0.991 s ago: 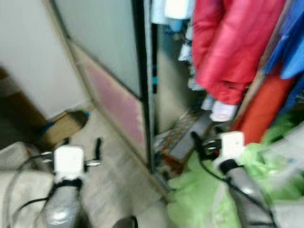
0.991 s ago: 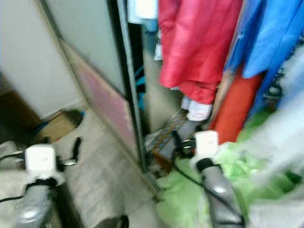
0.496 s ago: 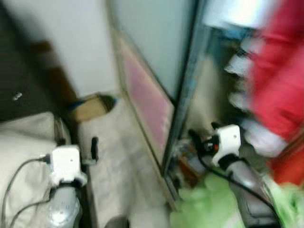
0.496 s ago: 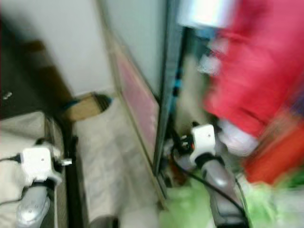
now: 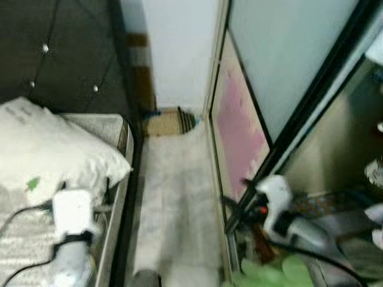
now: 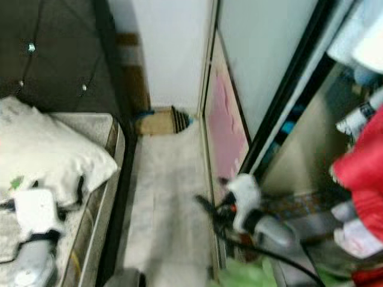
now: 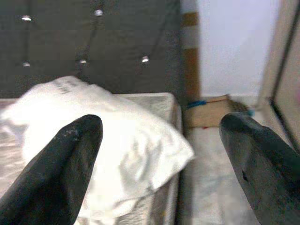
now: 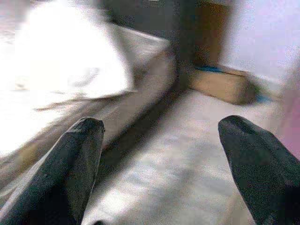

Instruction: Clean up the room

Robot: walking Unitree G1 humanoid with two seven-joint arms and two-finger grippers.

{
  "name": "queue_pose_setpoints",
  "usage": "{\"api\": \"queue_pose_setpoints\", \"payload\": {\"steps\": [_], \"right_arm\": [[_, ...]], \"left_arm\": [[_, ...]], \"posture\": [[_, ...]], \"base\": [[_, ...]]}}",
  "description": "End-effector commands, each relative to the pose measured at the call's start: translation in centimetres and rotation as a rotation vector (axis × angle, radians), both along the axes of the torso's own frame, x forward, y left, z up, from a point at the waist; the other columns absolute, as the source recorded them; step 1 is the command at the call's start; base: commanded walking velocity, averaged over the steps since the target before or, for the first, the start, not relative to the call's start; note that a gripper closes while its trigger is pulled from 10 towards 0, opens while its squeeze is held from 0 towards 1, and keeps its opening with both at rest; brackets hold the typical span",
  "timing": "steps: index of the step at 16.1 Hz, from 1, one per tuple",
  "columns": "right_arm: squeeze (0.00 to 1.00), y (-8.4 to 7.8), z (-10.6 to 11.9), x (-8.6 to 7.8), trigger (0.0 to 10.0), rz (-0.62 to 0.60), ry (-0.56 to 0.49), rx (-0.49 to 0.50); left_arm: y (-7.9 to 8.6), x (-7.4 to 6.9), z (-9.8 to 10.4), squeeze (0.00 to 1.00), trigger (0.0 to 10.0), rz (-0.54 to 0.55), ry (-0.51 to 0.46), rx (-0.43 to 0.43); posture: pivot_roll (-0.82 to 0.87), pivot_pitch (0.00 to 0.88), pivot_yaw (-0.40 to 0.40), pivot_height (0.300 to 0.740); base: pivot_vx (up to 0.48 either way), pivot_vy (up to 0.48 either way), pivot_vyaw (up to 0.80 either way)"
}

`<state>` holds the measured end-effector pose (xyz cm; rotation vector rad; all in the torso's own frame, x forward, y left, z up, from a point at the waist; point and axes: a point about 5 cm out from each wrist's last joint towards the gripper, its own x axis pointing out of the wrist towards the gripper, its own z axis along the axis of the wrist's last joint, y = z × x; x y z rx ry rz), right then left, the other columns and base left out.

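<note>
Here I see a plump white pillow [image 7: 108,136] on the grey bed [image 5: 114,134], straight ahead of my left gripper [image 7: 159,164], nearer than the right gripper [image 8: 159,164]. Both jaws spread wide, holding nothing. Cardboard box [image 5: 160,123] lies beyond.

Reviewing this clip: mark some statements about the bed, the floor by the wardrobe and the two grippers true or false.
1. A white pillow lies on the bed. True.
2. The left gripper is shut on the pillow. False: its fingers stand wide apart and hold nothing.
3. A cardboard box sits on the floor against the far wall. True.
4. The right gripper holds a garment. False: it is open and empty.
5. The headboard is white. False: it is dark and tufted.
</note>
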<state>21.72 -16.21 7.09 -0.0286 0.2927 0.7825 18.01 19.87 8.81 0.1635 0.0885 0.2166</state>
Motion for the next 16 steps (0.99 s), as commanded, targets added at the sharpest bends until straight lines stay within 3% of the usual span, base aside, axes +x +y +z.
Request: {"api": "queue_pose_setpoints", "payload": {"steps": [1, 3, 6, 9, 10, 12, 16], "right_arm": [[0.0, -0.6, -0.3, -0.4, 10.0, 0.065, 0.052, -0.007], [0.0, -0.3, 0.3, 0.3, 10.0, 0.11, 0.033, 0.02], [0.0, 0.7, 1.2, 2.0, 10.0, 0.056, -0.014, 0.084], [0.0, 1.3, 1.0, 2.4, 10.0, 0.03, -0.044, 0.074], [0.0, 1.3, 1.1, 2.6, 10.0, 0.009, -0.056, 0.068], [0.0, 1.4, 1.9, 3.6, 10.0, -0.046, -0.098, 0.071], [0.0, 1.2, 2.4, 4.5, 10.0, -0.141, -0.153, 0.048]], "left_arm": [[-0.6, 0.3, 0.1, 0.0, 10.0, -0.02, -0.005, -0.007], [-1.0, 0.5, 0.3, 0.0, 10.0, -0.043, -0.001, -0.004], [-0.9, 0.5, 0.6, 0.0, 10.0, -0.031, -0.015, -0.004], [-1.2, 0.7, 0.9, 0.0, 10.0, -0.038, -0.043, -0.033], [-1.1, 0.6, 0.9, 0.0, 10.0, -0.022, -0.033, 0.041], [-1.2, 0.4, 0.9, 0.0, 10.0, 0.0, -0.022, -0.023], [-1.1, 0.3, 0.9, 0.0, 10.0, 0.028, -0.008, -0.059]], "posture": [[0.02, 0.03, -0.045, 0.74], [0.02, 0.045, -0.049, 0.74], [0.03, 0.054, -0.062, 0.74], [0.04, 0.061, -0.07, 0.74], [0.04, 0.061, -0.071, 0.74], [0.04, 0.066, -0.07, 0.74], [0.04, 0.072, -0.071, 0.74]], "base": [[0.0, 0.0, 0.79], [0.0, 0.0, 0.79], [0.0, 0.0, 0.79], [0.0, 0.0, 0.78], [0.0, 0.0, 0.77], [0.0, 0.0, 0.77], [0.0, 0.0, 0.77]]}}
